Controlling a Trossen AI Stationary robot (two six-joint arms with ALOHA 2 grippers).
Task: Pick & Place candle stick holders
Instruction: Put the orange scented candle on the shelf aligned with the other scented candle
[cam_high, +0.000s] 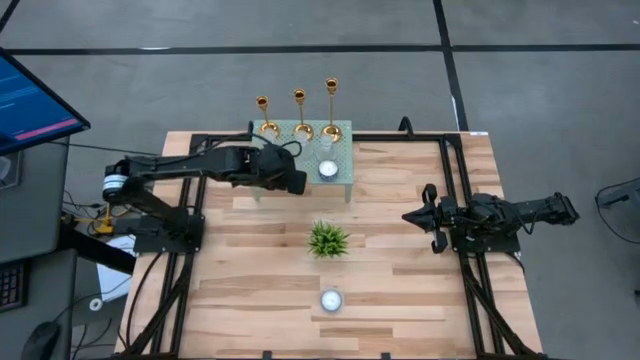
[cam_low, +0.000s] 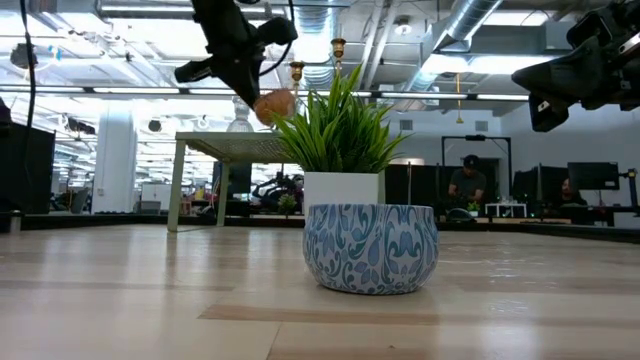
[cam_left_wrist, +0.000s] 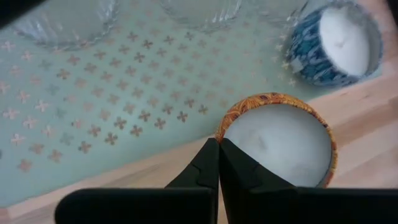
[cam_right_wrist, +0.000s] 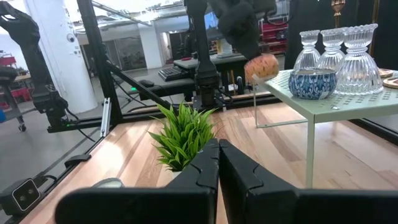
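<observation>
Overhead, the wooden table (cam_high: 400, 290) carries a small pale green stand (cam_high: 345, 175) at its far edge, with three gold candle stick holders (cam_high: 299, 112) upright in a row along the stand's rear, untouched by either arm. From table height only the tops of two candlesticks show above the potted plant (cam_low: 340, 150); the rest is hidden behind its leaves. The left gripper (cam_left_wrist: 219, 163) hangs beside the stand's near edge, fingers pressed together on the rim of an orange-patterned candle tin (cam_left_wrist: 280, 140), lifted clear of the table. The overhead camera hides this tin under the arm; the left wrist camera shows it plainly. The right gripper (cam_right_wrist: 219, 163) waits at the table's right side, jaws fully closed and empty. A blue-patterned tin (cam_low: 370, 248) stands in front of the plant; another (cam_left_wrist: 336, 43) sits on the stand beside glass cups (cam_right_wrist: 336, 53), which are cut off in the left wrist picture.
</observation>
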